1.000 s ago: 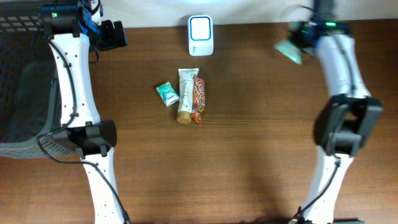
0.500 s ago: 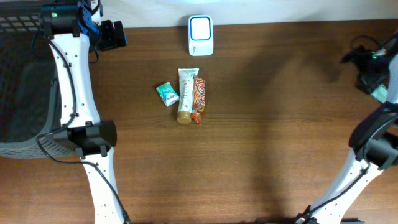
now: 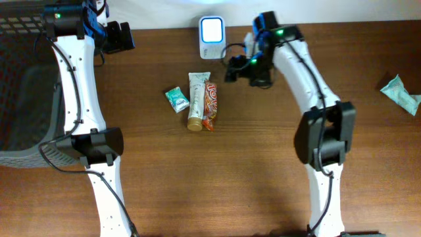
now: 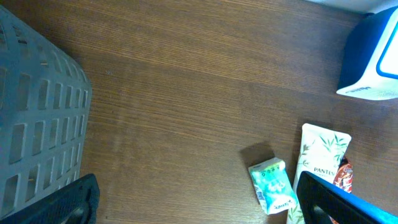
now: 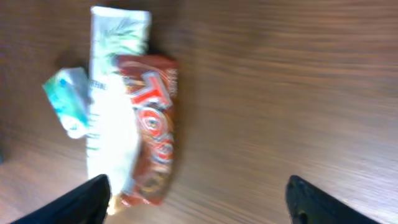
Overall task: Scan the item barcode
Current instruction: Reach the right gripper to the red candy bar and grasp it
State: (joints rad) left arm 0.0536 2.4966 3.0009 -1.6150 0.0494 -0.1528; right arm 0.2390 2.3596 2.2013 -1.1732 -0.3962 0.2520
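Inspected from overhead: found a white barcode scanner (image 3: pixel 212 37) at the back edge of the table (image 3: pixel 263 164), screen lit. Located three items in a cluster just in front of it: a white tube (image 3: pixel 196 99) lying lengthwise with cap toward the front, a red-orange snack packet (image 3: pixel 209 105) touching the tube's right side, and a small green sachet (image 3: pixel 176 99) just beside its left, slightly apart. Recorded a fourth item, a teal packet (image 3: pixel 401 93), alone near the far right edge, well apart from both arms. Noted a grey slatted basket (image 3: pixel 20 85) at the left edge. Found the left gripper (image 3: pixel 128 37) at the back left corner, near the basket, with jaws spread wide and nothing between them; confirmed in the left wrist view, both fingers (image 4: pixel 78 200) at the frame's bottom corners, the left at the basket's edge and the right over the tube and snack packet. Found the right gripper (image 3: pixel 230 70) reaching across to the centre, to the right of the scanner and the cluster, just right of the tube's top. Confirmed in the right wrist view, though blurred: fingers (image 5: pixel 84 200) set well apart, holding nothing, with tube, snack packet and sachet lying on the wood ahead.
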